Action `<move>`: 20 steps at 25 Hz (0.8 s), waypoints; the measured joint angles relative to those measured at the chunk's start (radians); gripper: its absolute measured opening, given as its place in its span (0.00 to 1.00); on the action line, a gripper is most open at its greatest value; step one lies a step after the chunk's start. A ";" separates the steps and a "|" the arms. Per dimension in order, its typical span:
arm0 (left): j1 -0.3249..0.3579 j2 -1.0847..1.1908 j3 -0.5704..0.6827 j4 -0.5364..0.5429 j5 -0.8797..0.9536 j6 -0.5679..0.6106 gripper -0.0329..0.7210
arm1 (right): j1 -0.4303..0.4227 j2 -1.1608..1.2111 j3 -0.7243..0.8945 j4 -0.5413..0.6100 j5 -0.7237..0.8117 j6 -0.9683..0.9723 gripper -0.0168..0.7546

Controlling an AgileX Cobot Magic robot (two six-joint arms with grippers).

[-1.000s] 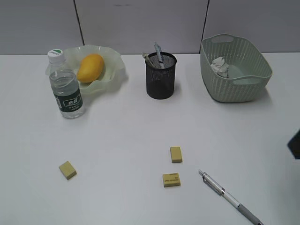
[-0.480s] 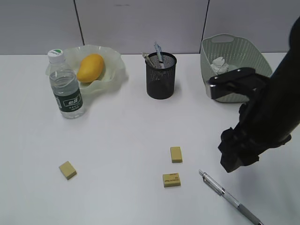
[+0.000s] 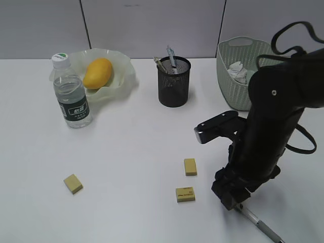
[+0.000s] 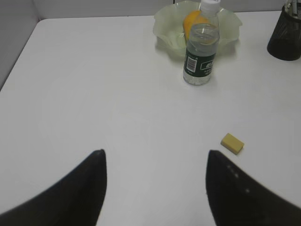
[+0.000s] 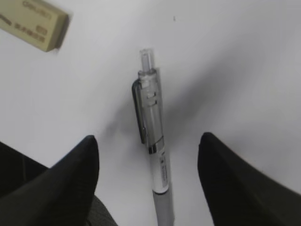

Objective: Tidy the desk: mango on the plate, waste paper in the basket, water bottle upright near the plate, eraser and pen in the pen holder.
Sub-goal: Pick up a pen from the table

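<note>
On the white desk, the black mesh pen holder serves as the landmark. Left of the pen holder sits the wavy-rimmed plate with the mango lying in it. The water bottle stands upright just in front of the plate's left side, its white cap on top. Right of the pen holder stands the basket, with the waste paper inside it. The pen holder already carries a couple of pens, their tops sticking out above its rim.

Nearer the camera than the pen holder, three yellow erasers lie flat on the desk: one far to the left, and two almost straight in front of the holder, one just behind the other.

To the right of that pair, the right pincer hangs low over the silver pen, which lies flat on the desk. Its jaws stand wide, one on each side of the barrel, and neither touches it. A printed eraser lies near the pen's push-button end.

The left pincer is also spread wide, holding nothing, over bare desk.
</note>
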 joint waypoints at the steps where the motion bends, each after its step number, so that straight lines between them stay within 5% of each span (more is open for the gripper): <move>1: 0.000 0.000 0.000 0.000 0.000 0.000 0.71 | 0.003 0.014 0.000 0.000 -0.010 0.000 0.70; 20: 0.000 0.000 0.000 0.000 0.000 0.000 0.71 | 0.004 0.091 0.000 -0.091 -0.070 0.013 0.63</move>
